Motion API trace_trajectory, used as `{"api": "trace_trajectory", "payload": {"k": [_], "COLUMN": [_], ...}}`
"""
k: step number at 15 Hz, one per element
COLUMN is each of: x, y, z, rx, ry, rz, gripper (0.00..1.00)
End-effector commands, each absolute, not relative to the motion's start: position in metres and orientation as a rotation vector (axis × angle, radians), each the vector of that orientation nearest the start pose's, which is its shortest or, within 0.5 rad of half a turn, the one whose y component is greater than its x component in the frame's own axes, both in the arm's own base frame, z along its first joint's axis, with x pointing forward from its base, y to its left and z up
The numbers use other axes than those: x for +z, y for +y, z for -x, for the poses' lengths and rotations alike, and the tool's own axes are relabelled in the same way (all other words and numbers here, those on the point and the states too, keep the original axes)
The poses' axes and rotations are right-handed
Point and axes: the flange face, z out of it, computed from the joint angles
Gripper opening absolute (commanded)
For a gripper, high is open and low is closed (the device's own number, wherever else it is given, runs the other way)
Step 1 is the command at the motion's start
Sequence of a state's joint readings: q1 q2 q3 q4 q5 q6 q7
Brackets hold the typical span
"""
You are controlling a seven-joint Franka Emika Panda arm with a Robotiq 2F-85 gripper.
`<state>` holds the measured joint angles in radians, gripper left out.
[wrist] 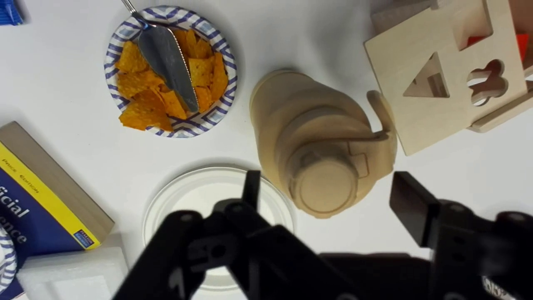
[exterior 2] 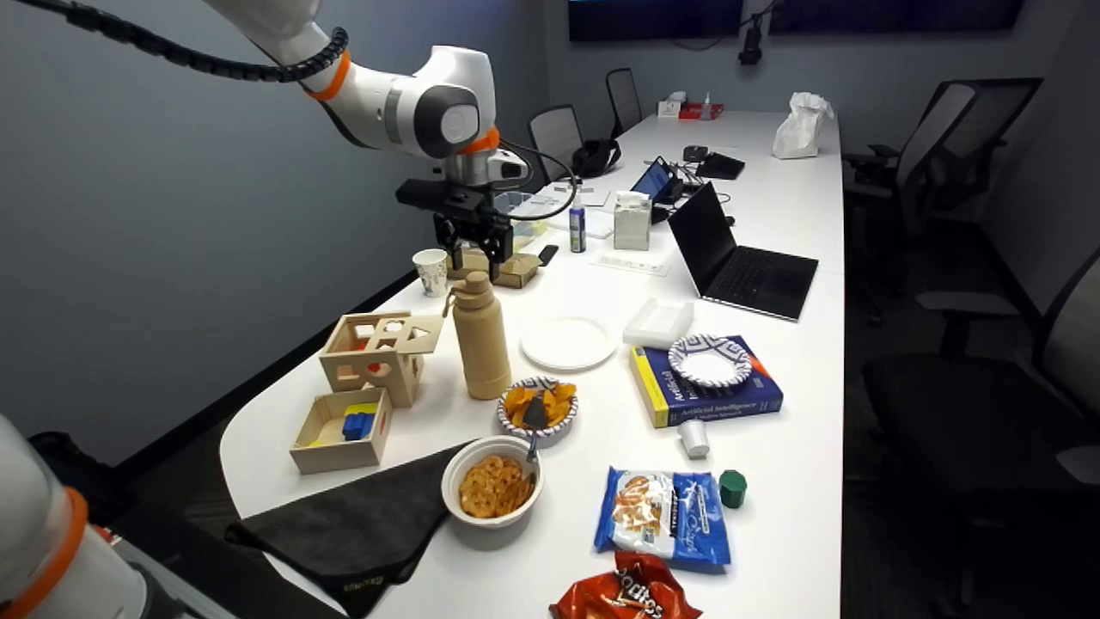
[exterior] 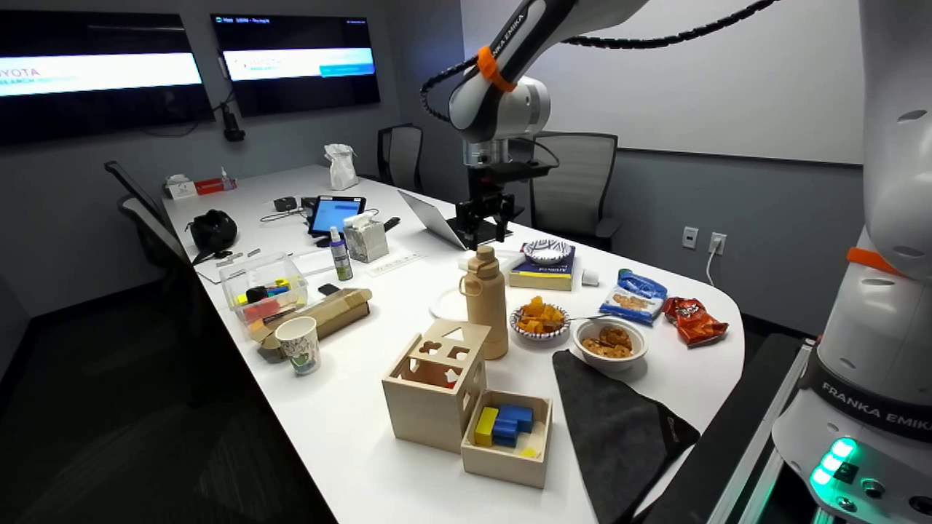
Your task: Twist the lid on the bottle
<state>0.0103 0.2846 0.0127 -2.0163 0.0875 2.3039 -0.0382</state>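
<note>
The jaws are standing wide apart over the top of the bottle (wrist: 283, 104), gripping nothing; one is showing near the centre of the wrist view, the other toward the lower right. Between them the round tan lid (wrist: 327, 187) is appearing, sitting on the bottle's top. Whether they are reaching down to its level is hard to make out, and how firmly it is seated cannot be told.

The bottle is standing upright on the tabletop (exterior: 349, 437). In an exterior view a wooden shape box (exterior: 422, 418) is covering the lower left of its body; at the upper right of the wrist view that box is running out of the frame, and whether the bottle's carrying loop (wrist: 381, 106) is touching it is unclear.

At the upper left of the wrist view a striped bowl (wrist: 218, 106) is holding orange chips (wrist: 139, 108); the handle of the server (wrist: 168, 62) lying on them is being cut off by the top edge. The jaws are hiding part of a white plate (exterior 2: 567, 344) farther down that view, while a book (wrist: 46, 202) is running off the left edge, its title incomplete.

In an exterior view the jaws are also partly blocking a laptop (exterior: 431, 221). A red snack bag (exterior 2: 632, 593) is being cropped at the bottom of an exterior view.
</note>
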Motion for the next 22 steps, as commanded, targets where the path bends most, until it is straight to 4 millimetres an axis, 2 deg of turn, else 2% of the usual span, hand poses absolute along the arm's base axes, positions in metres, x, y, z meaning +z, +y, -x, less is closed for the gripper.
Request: {"api": "trace_trajectory", "payload": {"k": [1,8,10,11,12,15,18,20,21,22], "x": [0.311,0.304,0.303,0.302,0.301,0.298,0.298,0.298,0.298,0.298], "y": [0.025,0.030,0.030,0.030,0.029,0.027,0.025,0.024,0.024,0.024], "z": [-0.599,-0.597,-0.598,-0.599,-0.600,-0.604,-0.609,-0.612,-0.613,-0.615], "rx": [0.054,0.079,0.074,0.072,0.072,0.072,0.068,0.061,0.059,0.059], "ry": [-0.044,-0.070,-0.071,-0.071,-0.070,-0.061,-0.056,-0.053,-0.052,-0.051], "rz": [3.092,3.093,3.095,3.095,3.095,3.094,3.094,3.095,3.095,3.095], "gripper": [1.00,1.00,0.84,0.65,0.59,0.65,0.83,0.91,0.87,0.75]}}
